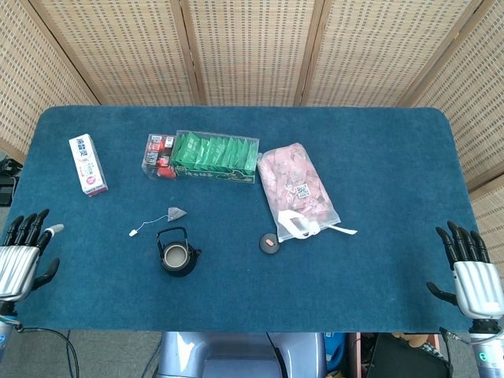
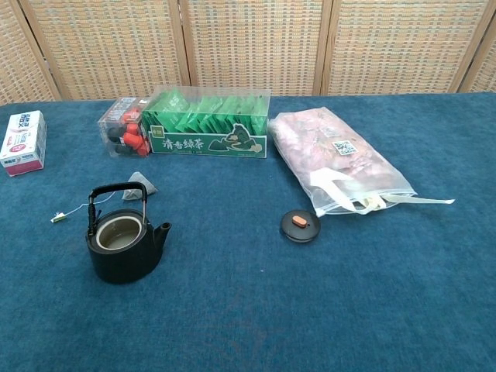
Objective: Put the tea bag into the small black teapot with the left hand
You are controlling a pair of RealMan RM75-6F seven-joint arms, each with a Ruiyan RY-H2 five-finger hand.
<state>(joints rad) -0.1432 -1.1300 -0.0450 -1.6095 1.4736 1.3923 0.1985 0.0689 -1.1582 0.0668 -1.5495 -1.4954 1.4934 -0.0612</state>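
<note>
A: Status of the tea bag [image 1: 178, 213]?

B: Lies flat on the blue table [image 1: 378, 157], just beyond the small black teapot [image 1: 176, 256], on its far side. String runs off to the left, ending in a small tag. Bag untouched, not in the pot.

A: Teapot ready?

B: Upright, handle raised, mouth open. Its lid [image 1: 269, 242] sits on the cloth well to the right, near the pink plastic bag [image 1: 295, 189]. Nothing blocks the opening. Chest view shows the pot empty of any bag.

A: Left hand [image 1: 22, 256]?

B: At the near left edge of the table, fingers spread, holding nothing. Well apart from the tea bag.

A: Right hand [image 1: 471, 276]?

B: Near right edge, fingers apart, also empty. Idle.

A: So progress?

B: My reading: nothing done yet. All of it remains: reach in toward the centre-left, pinch the bag, lift, carry it over the mouth, release. The green tea box [image 1: 216, 156] and white carton [image 1: 87, 163] lie farther back, out of the likely path.
</note>
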